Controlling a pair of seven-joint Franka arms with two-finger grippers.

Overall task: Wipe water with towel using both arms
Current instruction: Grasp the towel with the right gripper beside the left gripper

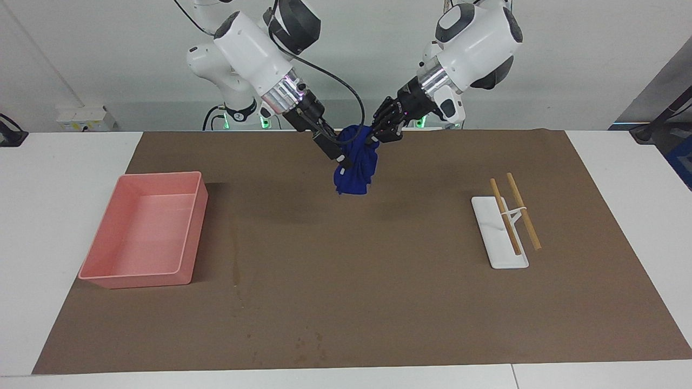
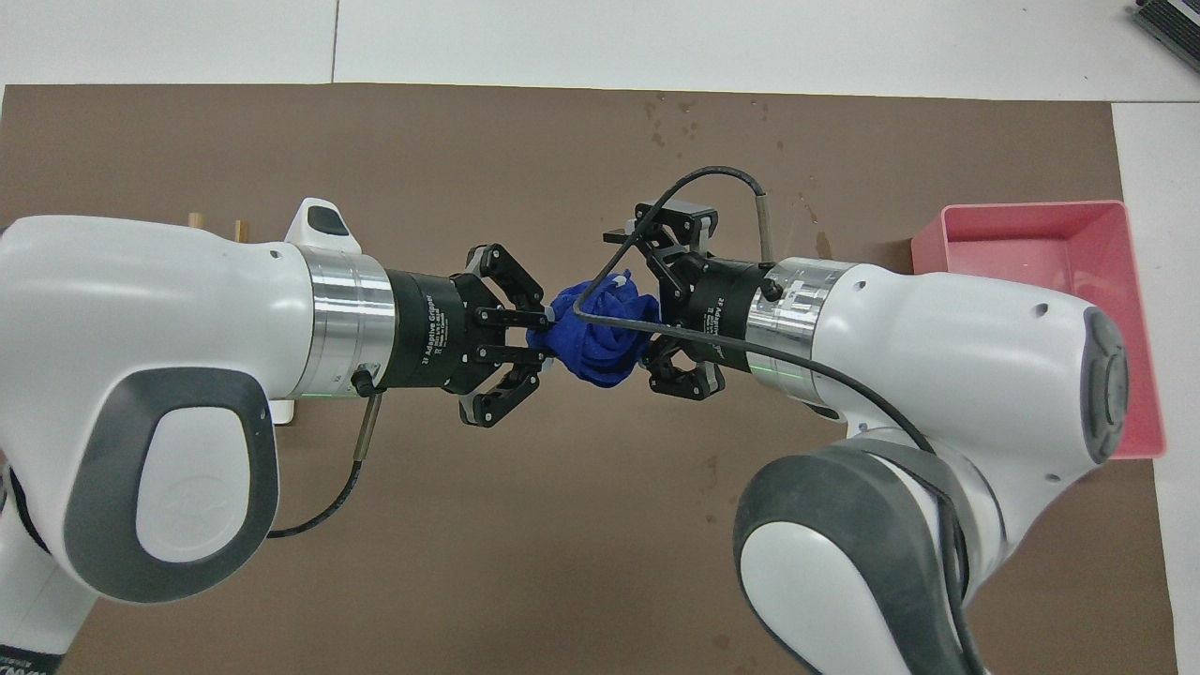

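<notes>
The royal-blue towel [image 1: 354, 167] [image 2: 600, 342] hangs bunched in the air over the brown mat's middle, toward the robots' edge. My left gripper [image 1: 373, 138] [image 2: 541, 339] is shut on the towel's upper edge, its fingertips meeting in the cloth. From the other side comes my right gripper [image 1: 339, 155] [image 2: 653, 309], open, its fingers spread wide against the towel. The water [image 1: 235, 254] [image 2: 825, 248] is a faint dark streak beside the pink bin. Small water spots [image 1: 308, 344] [image 2: 675, 117] lie near the mat's edge farthest from the robots.
A pink bin [image 1: 130, 280] [image 2: 1031, 208] stands on the mat at the right arm's end. Toward the left arm's end lies a white tray [image 1: 500, 254] with two wooden sticks [image 1: 523, 210] [image 2: 195, 221], mostly hidden under the left arm in the overhead view.
</notes>
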